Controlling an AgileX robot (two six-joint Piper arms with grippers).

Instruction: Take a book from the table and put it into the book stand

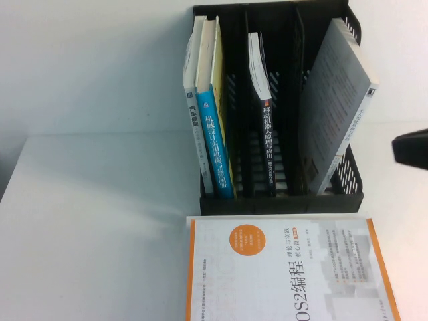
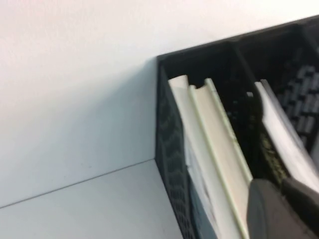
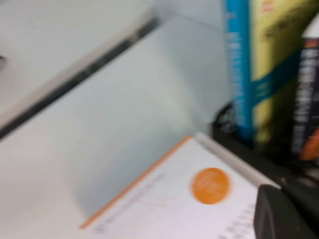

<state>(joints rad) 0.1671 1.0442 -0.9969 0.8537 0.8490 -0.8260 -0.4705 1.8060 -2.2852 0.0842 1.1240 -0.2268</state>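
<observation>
The book (image 1: 217, 134), pale yellow with a teal-blue spine, stands upright in the left compartment of the black book stand (image 1: 281, 200), next to a white book (image 1: 192, 100). It also shows in the right wrist view (image 3: 264, 59), and its page edges show in the left wrist view (image 2: 224, 154). My left gripper (image 2: 283, 194) is held high, away from the stand, and does not show in the high view. My right gripper (image 1: 409, 148) is at the right edge, beside the stand, over the white table (image 1: 100, 221).
A white book with an orange edge and an orange circle (image 1: 287, 267) lies flat on the table in front of the stand, also in the right wrist view (image 3: 199, 199). A black-spined book (image 1: 264, 114) stands in the middle compartment. A grey-covered book (image 1: 338, 107) leans in the right one.
</observation>
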